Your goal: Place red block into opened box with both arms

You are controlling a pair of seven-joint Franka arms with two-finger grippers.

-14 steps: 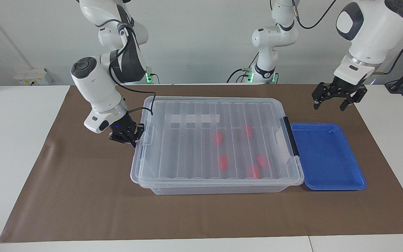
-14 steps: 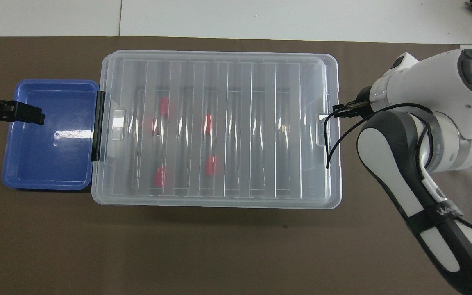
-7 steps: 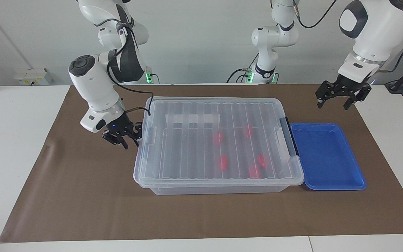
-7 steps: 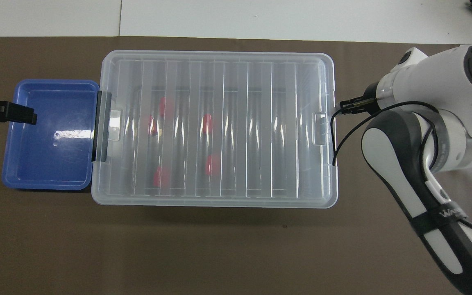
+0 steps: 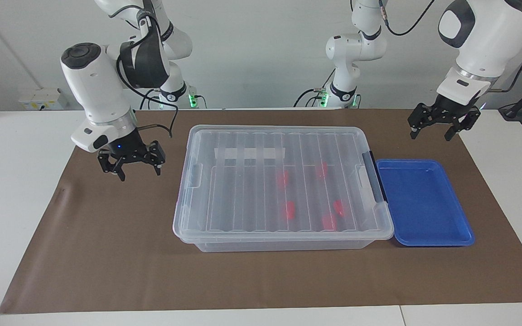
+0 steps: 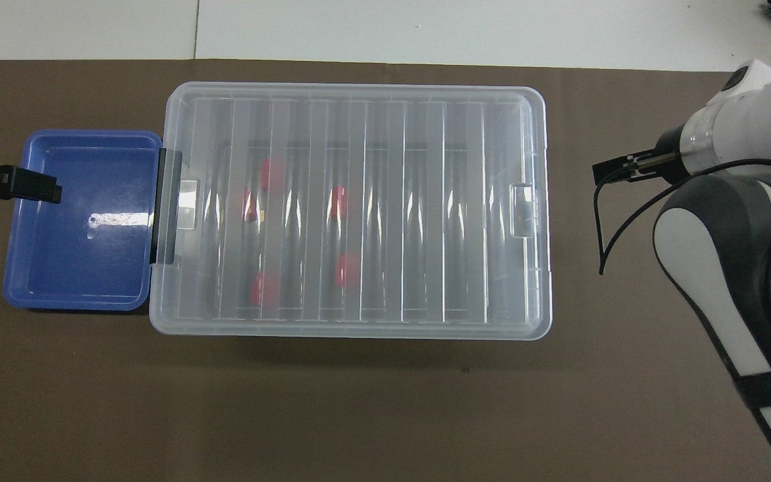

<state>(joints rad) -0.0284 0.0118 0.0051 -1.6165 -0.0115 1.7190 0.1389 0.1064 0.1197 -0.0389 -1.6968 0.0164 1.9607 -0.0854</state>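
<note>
The clear box [image 5: 279, 235] [image 6: 352, 328] stands mid-mat with its ribbed lid [image 5: 243, 190] lying flat on it. Several red blocks [image 5: 289, 209] [image 6: 338, 201] show through the lid, on the box floor toward the left arm's end. My right gripper [image 5: 137, 173] hangs open and holds nothing. It is over the mat beside the box, at the right arm's end, apart from the lid. My left gripper [image 5: 430, 135] is open and holds nothing, raised over the mat near the blue tray [image 5: 424, 203]. The overhead view shows the right gripper beside the box.
The shallow blue tray [image 6: 77, 221] touches the box's black-handled end [image 5: 374, 181] and has nothing in it. Brown mat [image 5: 107, 253] surrounds both, with white table [image 5: 12, 203] at either end. A loose black cable [image 6: 603, 227] hangs by my right wrist.
My right gripper opened off the lid's end, rose and moved away from the box toward its own end of the table. The lid settled flat. My left gripper rose slightly.
</note>
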